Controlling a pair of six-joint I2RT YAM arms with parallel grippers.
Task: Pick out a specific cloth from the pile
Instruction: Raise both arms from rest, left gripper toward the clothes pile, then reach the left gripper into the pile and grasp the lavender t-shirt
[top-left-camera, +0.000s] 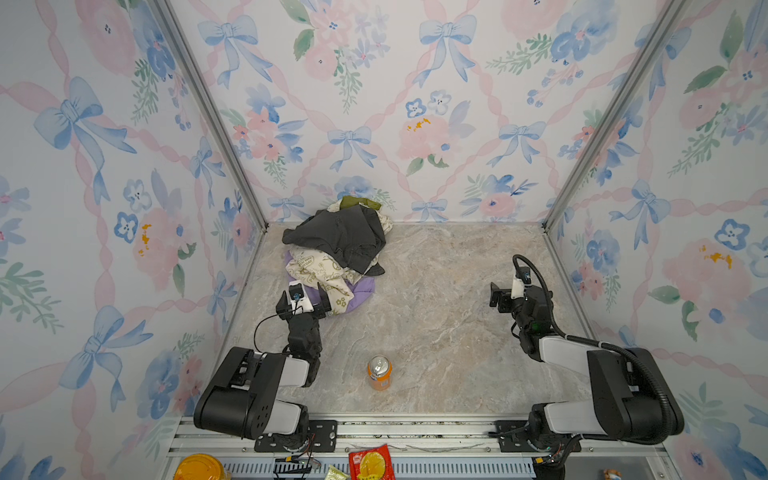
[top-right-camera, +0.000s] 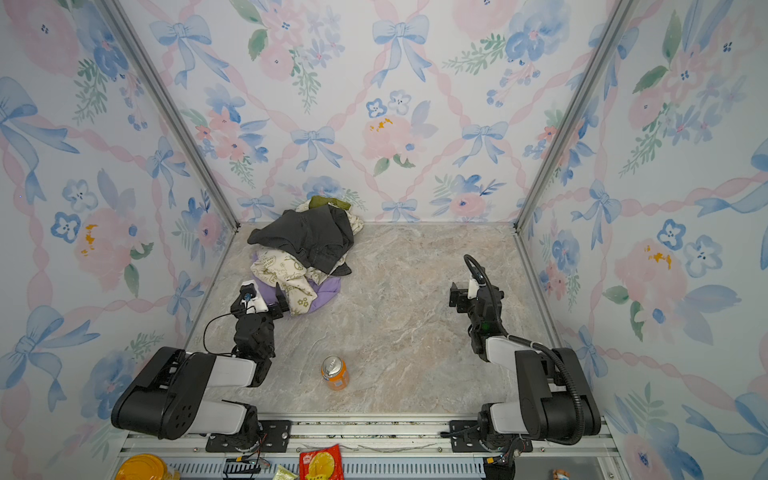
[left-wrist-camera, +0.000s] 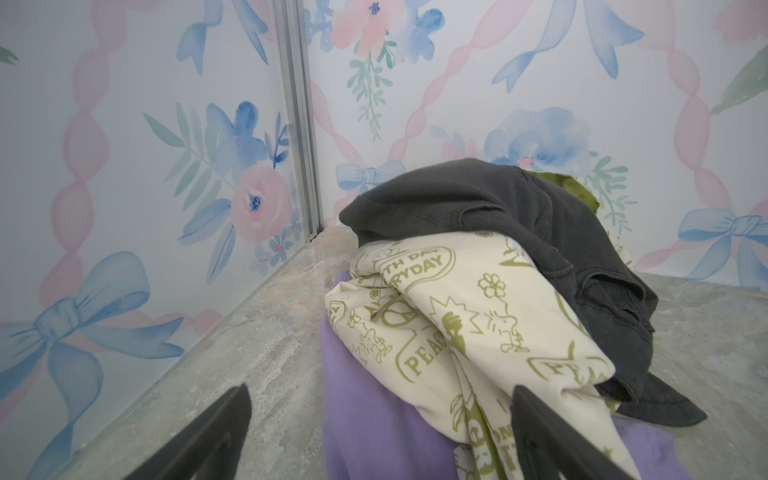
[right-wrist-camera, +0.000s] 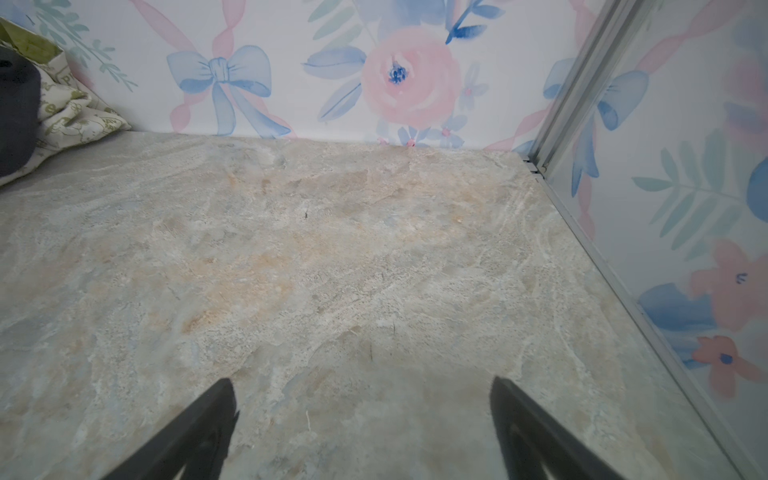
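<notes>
Cloth (left-wrist-camera: 374, 428) shows between parted left fingers (left-wrist-camera: 224, 424); parted right fingers (right-wrist-camera: 212, 419) frame table (right-wrist-camera: 332, 270).

Floral bow-patterned walls (top-left-camera: 415, 104), perhaps aluminium corner posts (top-left-camera: 212, 112), marbled grey-beige floor (top-left-camera: 436, 316), soft even light.

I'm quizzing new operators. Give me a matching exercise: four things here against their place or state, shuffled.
1 lavender-purple soft cloth
2 dark charcoal grey garment
3 orange metal drink can
4 right gripper

a upright near the front of the table
b open, holding nothing
c draped atop the pile
d under the pile, peeking out

Pairs: 1-d, 2-c, 3-a, 4-b
</notes>
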